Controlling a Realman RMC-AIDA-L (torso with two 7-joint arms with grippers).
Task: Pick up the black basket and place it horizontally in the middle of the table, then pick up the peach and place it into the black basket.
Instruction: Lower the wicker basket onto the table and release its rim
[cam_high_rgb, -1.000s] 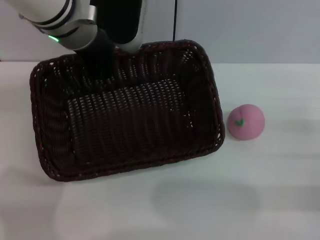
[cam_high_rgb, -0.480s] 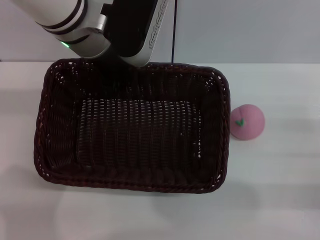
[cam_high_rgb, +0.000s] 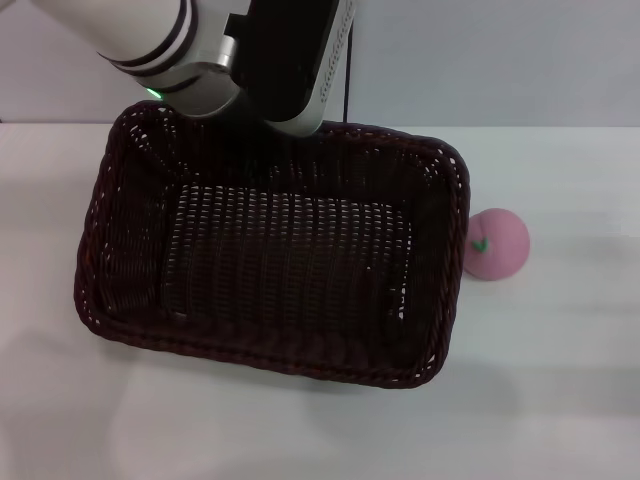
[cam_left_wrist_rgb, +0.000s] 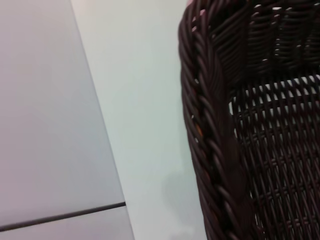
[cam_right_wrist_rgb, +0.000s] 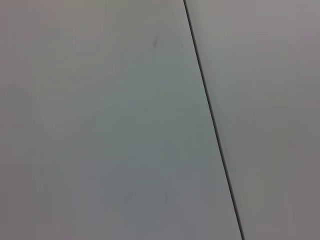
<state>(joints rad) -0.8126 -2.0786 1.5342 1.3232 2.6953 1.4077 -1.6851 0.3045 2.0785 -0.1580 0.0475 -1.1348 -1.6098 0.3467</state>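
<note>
Head view: a plain white, smooth surface (cam_high_rgb: 560, 400) meets a pale grey wall behind it, where a thin dark vertical seam runs upward; no brand, label or legible writing shows anywhere. The large rectangular dark brown-black woven wicker basket (cam_high_rgb: 130, 300) occupies the middle-left of the surface, long side across the view, slightly skewed, its open-weave floor bare. The left end effector (cam_high_rgb: 285, 115) — a white and black housing with a small green light — stands over the basket's far rim; whether its fingers are wide, narrow or gripping the rim cannot be told. The small round pink toy peach (cam_high_rgb: 497, 244) with a green leaf mark lies on the surface just beside the basket's right rim. Left wrist view: braided rim (cam_left_wrist_rgb: 212, 150) close up, white surface beside it. The right end effector is out of sight — its wrist view shows only wall
</note>
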